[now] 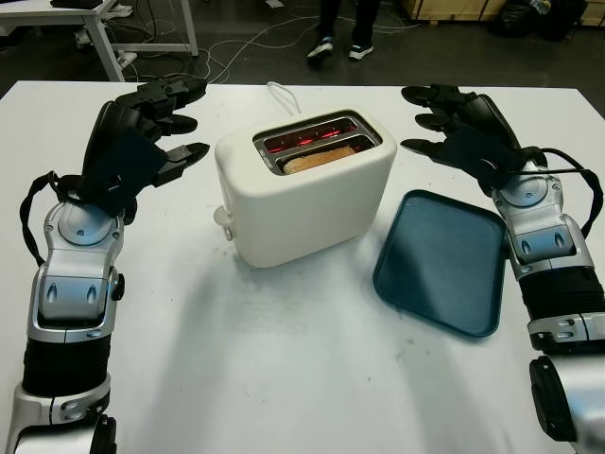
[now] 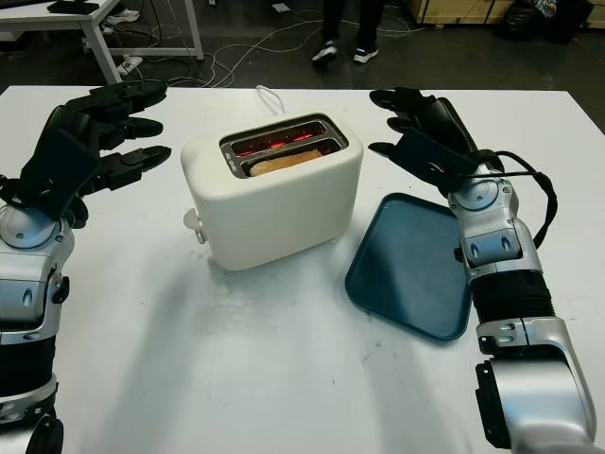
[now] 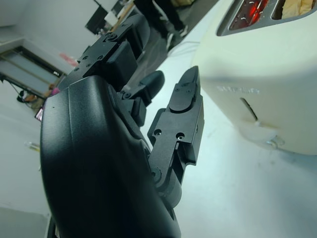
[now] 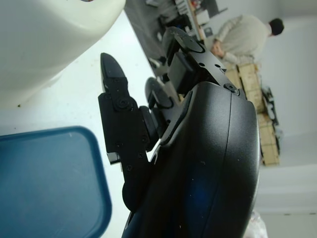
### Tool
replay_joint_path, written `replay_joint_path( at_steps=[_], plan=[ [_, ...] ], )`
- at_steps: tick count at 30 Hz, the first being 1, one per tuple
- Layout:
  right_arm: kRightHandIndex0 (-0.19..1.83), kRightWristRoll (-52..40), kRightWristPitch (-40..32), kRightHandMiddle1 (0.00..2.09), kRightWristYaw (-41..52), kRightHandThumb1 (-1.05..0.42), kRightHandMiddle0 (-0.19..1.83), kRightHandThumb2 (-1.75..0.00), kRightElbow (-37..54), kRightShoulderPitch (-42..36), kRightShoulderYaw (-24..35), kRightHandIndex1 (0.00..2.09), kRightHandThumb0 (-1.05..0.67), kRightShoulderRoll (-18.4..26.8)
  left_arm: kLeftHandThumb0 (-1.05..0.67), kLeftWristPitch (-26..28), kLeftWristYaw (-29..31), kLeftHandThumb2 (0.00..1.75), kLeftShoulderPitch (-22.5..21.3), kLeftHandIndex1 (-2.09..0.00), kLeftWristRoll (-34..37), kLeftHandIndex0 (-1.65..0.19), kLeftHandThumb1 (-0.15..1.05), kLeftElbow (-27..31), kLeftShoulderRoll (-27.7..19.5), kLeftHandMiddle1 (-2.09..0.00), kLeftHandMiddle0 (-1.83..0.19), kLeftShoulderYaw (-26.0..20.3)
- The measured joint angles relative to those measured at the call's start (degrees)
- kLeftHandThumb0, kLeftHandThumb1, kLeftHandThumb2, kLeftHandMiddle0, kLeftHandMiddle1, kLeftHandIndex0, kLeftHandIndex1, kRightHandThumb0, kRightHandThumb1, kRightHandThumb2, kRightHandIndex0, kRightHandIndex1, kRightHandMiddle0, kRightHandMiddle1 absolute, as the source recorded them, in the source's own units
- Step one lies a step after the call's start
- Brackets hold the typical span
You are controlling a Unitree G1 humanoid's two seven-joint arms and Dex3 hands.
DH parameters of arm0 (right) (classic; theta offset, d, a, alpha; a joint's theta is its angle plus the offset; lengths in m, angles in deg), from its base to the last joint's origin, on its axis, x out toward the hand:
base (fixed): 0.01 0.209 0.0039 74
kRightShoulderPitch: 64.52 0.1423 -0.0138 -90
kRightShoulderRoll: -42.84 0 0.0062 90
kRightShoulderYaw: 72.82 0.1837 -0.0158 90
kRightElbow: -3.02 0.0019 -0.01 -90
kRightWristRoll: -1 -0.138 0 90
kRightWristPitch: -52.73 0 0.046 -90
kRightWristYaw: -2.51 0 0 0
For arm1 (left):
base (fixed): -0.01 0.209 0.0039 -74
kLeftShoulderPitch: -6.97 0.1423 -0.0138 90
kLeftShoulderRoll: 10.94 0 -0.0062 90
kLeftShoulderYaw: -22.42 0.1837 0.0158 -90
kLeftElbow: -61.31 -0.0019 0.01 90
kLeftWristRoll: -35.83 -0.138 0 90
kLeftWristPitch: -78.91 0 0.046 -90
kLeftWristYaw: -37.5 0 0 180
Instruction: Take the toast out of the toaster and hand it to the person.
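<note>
Toast (image 1: 318, 160) — in toaster (image 1: 302, 194) slot

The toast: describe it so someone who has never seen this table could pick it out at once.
In the middle of the white table stands a cream-white two-slot toaster, between the open left hand and open right hand. The golden-brown slice of toast sits in the slot nearer the robot. The other slot holds only glowing red elements.

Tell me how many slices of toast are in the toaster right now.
1 visible: the toast sits in the near slot of the toaster. The far slot glows red and looks empty, though a slice sunk lower could be hidden.
</note>
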Motion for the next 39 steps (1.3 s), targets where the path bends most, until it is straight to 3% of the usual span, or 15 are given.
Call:
replay_joint_path(
  at_steps=[39],
  plan=[
    [0.54,-2.26,-0.66,0.0,0.82,-0.9,0.49,0.0,-0.15,0.01,0.29,0.0,-0.23,-0.11,-0.35,0.03,-0.02,0.1,0.0,-0.05,-0.01,-0.65,0.92,0.12,0.0,-0.77,-0.37,-0.01]
  ],
)
